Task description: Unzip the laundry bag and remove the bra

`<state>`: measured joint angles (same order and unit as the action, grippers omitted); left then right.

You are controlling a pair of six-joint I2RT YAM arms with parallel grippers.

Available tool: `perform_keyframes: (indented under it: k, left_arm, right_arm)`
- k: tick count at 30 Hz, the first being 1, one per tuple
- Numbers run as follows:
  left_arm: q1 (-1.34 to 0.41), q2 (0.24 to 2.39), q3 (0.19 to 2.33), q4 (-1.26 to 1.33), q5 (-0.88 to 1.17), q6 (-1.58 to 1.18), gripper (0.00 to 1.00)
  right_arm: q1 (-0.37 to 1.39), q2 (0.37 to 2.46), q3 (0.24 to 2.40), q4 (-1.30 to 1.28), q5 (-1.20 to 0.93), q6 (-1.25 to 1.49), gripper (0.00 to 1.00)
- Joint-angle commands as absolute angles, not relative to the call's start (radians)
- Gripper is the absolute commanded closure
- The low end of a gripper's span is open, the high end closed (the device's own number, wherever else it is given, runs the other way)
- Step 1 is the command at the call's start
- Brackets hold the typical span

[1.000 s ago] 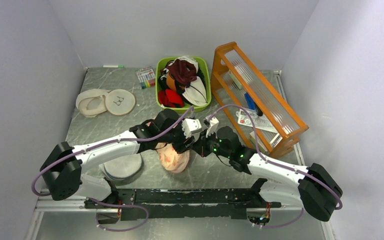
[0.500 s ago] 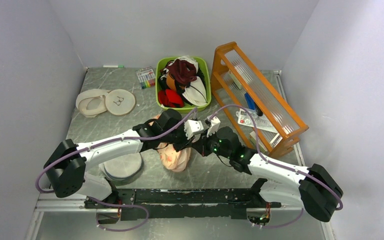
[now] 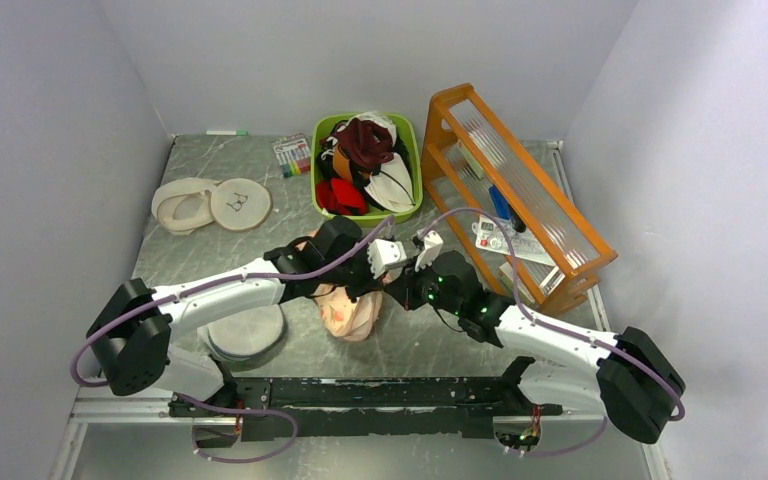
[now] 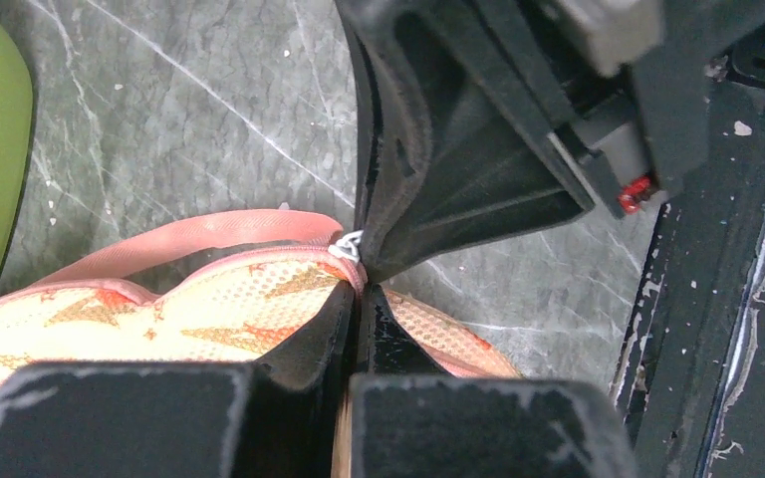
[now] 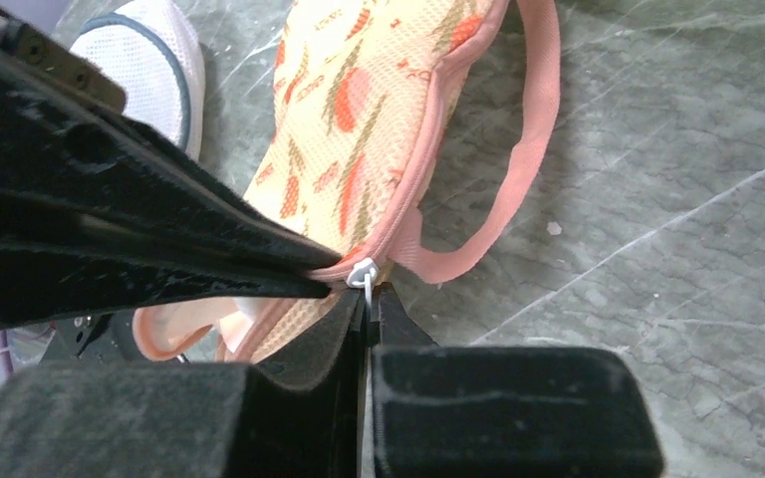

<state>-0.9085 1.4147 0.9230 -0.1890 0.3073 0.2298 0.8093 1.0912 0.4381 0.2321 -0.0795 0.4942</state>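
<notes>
The laundry bag [image 3: 352, 318], a cream floral case with a pink zip edge, lies on the table between both arms. In the left wrist view my left gripper [image 4: 359, 311] is shut on the bag [image 4: 199, 309] at its pink rim, just below the white zip pull [image 4: 347, 245]. My right gripper [image 5: 369, 299] is shut on that same pull [image 5: 362, 272], tip to tip with the left fingers [image 5: 139, 234]. A pink loop handle [image 5: 518, 169] hangs off the bag [image 5: 359, 110]. The zip gapes a little beside the left fingers. The bra is hidden.
A green bin [image 3: 316, 165] of garments stands behind the bag, and a wooden rack [image 3: 520, 190] is at the right. A round white mesh disc [image 3: 245, 333] lies by the left arm. At the back left are a cream two-lobed item [image 3: 210, 205] and a marker pack [image 3: 292, 153].
My left gripper has closed from open onto the bag's rim and shifted slightly toward the right gripper. The right gripper has stayed shut on the zip pull.
</notes>
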Motion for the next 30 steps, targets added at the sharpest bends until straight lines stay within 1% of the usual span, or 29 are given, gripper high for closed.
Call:
perform_keyframes:
  k: [1,15,18,19,22,26,28,30]
  left_arm:
    - [-0.912,1.369,0.939,-0.201,0.403,0.247,0.93]
    - [-0.92,1.27,0.903,-0.162,0.537,0.274,0.93]
    - [-0.923,1.262,0.896,-0.158,0.531,0.274,0.93]
    - [-0.924,1.265,0.898,-0.165,0.522,0.277,0.9]
    - [-0.925,1.281,0.913,-0.192,0.509,0.285,0.77]
    - [-0.925,1.267,0.91,-0.19,0.524,0.287,0.53]
    - [-0.925,1.256,0.899,-0.174,0.52,0.282,0.46]
    - [-0.926,1.25,0.893,-0.162,0.502,0.274,0.36]
  right_arm:
    - [0.771,1.114,0.468,0.222,-0.026,0.495,1.0]
    - [0.681,1.21,0.496,0.236,-0.064,0.474,1.0]
    - [0.672,1.224,0.514,0.231,-0.072,0.464,1.0]
    - [0.672,1.222,0.518,0.23,-0.077,0.458,1.0]
    - [0.672,1.201,0.513,0.235,-0.096,0.447,1.0]
    - [0.673,1.161,0.497,0.247,-0.139,0.437,1.0]
    - [0.674,1.138,0.489,0.256,-0.165,0.44,1.0]
    - [0.675,1.117,0.48,0.263,-0.18,0.446,1.0]
